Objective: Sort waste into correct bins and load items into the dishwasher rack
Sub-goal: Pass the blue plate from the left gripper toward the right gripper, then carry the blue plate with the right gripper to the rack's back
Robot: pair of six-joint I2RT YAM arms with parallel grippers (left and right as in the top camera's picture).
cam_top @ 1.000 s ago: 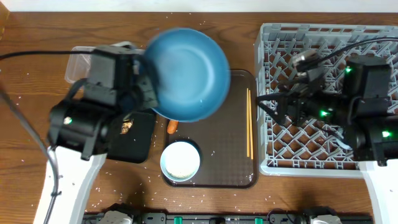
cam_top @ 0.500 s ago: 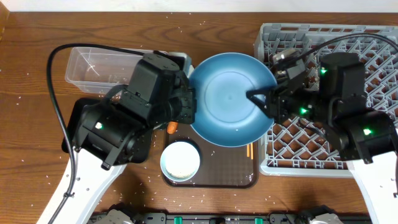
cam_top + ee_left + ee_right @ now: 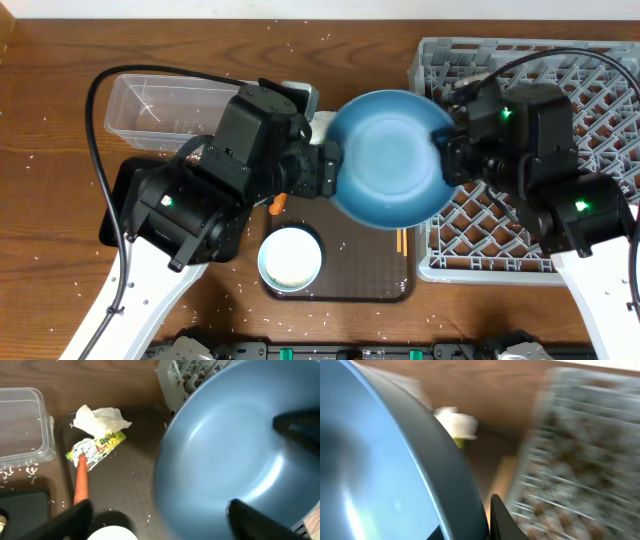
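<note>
- Large round blue plate [image 3: 390, 160]: held in the air and tilted, above the right side of the brown serving tray [image 3: 370, 275], overlapping the left rim of the dishwasher rack [image 3: 520, 48].
- Right tool [image 3: 445, 160]: clenched on the plate's right rim.
- Left tool [image 3: 328, 172]: released, fingers spread wide, just beside the plate's left rim.
- Step in hand, as judged: racking the plate. Let the left arm draw leftward first. Keep the rim grip firm, turn the plate on edge, and lower it between upright pegs.
- Edges: the rack's left wall stands under the plate, so it should be carried over the wall rather than dragged across.
- Open room: bare lattice shows at the rack's near and right sides.
- Below, well apart from the plate:
  - chopsticks [image 3: 401, 240], along the tray's right edge
  - white bowl [image 3: 290, 258], at the tray's near edge
  - tissue [image 3: 100, 417], wrapper [image 3: 97, 445] and carrot piece [image 3: 81, 485], at the tray's far-left corner, beside the clear tub [image 3: 150, 105]
</note>
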